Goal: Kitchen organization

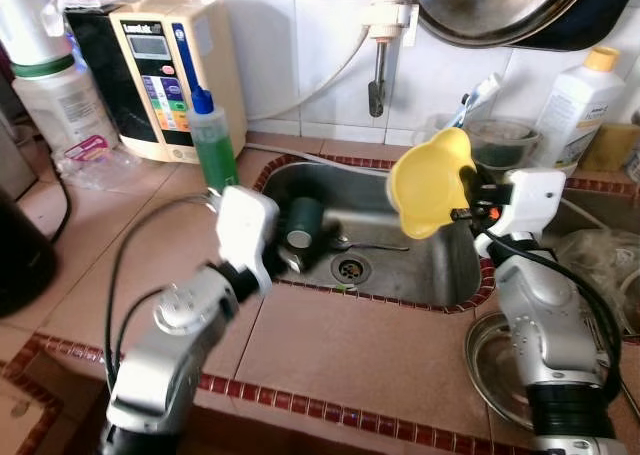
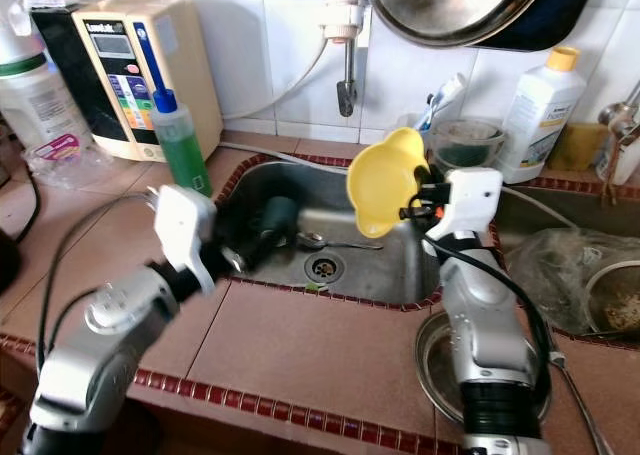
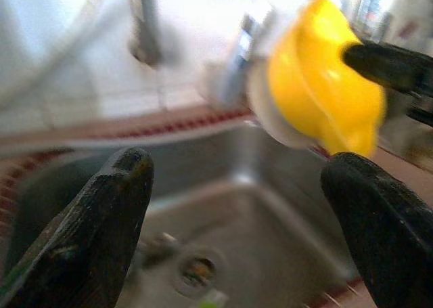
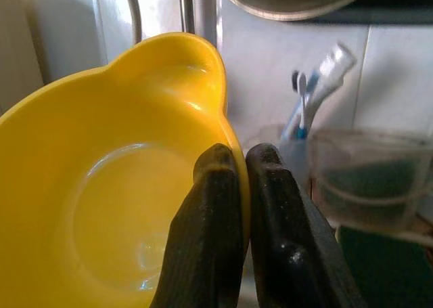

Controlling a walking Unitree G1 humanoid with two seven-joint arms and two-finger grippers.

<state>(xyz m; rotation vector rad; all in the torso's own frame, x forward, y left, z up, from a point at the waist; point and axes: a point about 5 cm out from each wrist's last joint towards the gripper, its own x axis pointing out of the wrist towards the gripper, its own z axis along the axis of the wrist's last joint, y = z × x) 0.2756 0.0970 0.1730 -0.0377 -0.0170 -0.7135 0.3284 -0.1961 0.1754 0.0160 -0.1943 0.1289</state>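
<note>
Right gripper (image 4: 245, 186) is pinching the rim of the yellow bowl (image 1: 432, 182), one finger inside, one outside, fingers closed on the thin wall. It's holding the bowl tipped on edge in the air above the right half of the sink (image 1: 420, 280), at roughly 1 to 2 o'clock from the drain (image 1: 350, 268).

Left gripper (image 3: 237, 206) is hanging wide open with nothing between its fingers, low at the sink's 9 o'clock edge. A dark green mug (image 1: 303, 224) is lying on its side in the basin just beside it.

Handling guess: bowl is looking like light, stiff, glossy plastic with a scalloped lip. Probably slippery if wet, not fragile. Rim pinch is fine for carrying; the fingers are on the plain rim beside the lobed ear.

Sink is stainless with a red tile border. Spoon (image 1: 372, 244) is lying near the drain. Green soap bottle (image 1: 211, 143) is standing at the sink's 10 o'clock; a big steel pan (image 1: 480, 5) is hanging at 12.
</note>
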